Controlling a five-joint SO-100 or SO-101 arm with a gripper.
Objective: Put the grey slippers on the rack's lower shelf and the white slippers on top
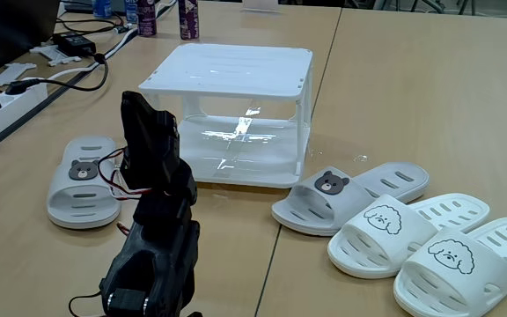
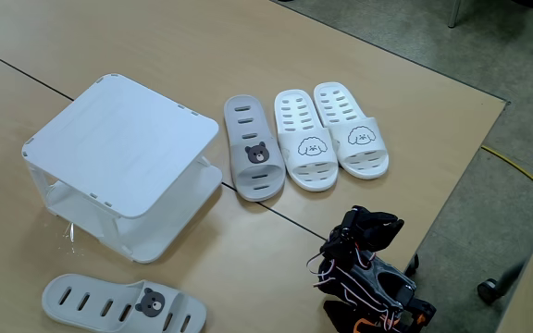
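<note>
One grey slipper [image 1: 82,180] [image 2: 123,305] lies on the table left of the rack [image 1: 227,70] in a fixed view. The other grey slipper [image 1: 350,195] [image 2: 253,157] lies on the rack's far side, next to the two white slippers [image 1: 407,233] [image 2: 303,139], which sit side by side. Both the top tier and the lower shelf [image 1: 245,158] [image 2: 209,176] are bare. My black arm is folded at the table's edge, its gripper [image 1: 136,101] [image 2: 370,220] well away from every slipper. The dark fingers blend together, so the jaws cannot be read.
Cables, a power strip [image 1: 7,106] and bottles [image 1: 187,18] sit at the back left of the table. A table seam [image 1: 319,132] runs past the rack. The table edge [image 2: 470,176] drops to the floor beside the arm.
</note>
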